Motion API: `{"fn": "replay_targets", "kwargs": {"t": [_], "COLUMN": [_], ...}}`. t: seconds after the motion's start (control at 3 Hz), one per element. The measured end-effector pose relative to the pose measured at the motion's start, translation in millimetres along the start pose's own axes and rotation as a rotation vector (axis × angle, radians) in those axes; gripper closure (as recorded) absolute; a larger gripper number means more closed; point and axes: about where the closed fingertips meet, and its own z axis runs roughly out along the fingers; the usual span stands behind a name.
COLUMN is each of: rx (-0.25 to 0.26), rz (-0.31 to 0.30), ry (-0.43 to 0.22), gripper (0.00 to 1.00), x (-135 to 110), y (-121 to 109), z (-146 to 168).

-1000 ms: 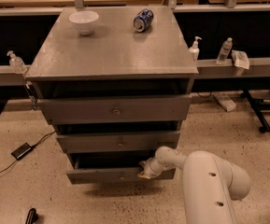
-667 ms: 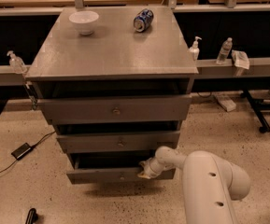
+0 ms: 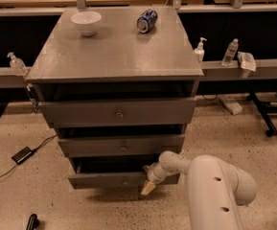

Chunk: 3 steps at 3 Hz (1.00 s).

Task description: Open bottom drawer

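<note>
The grey cabinet (image 3: pixel 114 56) has three flat-fronted drawers. The bottom drawer (image 3: pixel 104 179) is the lowest one and stands pulled out a little, with a dark gap above its front. Its small knob (image 3: pixel 125 181) sits near the middle of the front. My gripper (image 3: pixel 148 183) hangs at the end of the white arm (image 3: pixel 214 190), at the right part of the bottom drawer's front, just right of the knob. The top drawer (image 3: pixel 118 112) and middle drawer (image 3: pixel 121 145) also stand slightly out.
A white bowl (image 3: pixel 86 22) and a blue can (image 3: pixel 146 20) lying on its side are on the cabinet top. Bottles (image 3: pixel 230 52) stand on the rail at the right. A cable and black adapter (image 3: pixel 22 154) lie on the floor at the left.
</note>
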Motion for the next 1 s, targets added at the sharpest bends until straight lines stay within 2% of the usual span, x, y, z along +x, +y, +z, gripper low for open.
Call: {"fn": "replay_targets", "kwargs": {"t": [0.33, 1.0], "rx": [-0.001, 0.059], "rz": [0.000, 0.026], "ry": [0.001, 0.036], "gripper": [0.00, 0.00], "x": [0, 11], "y": [1, -11], "z": [1, -12]}}
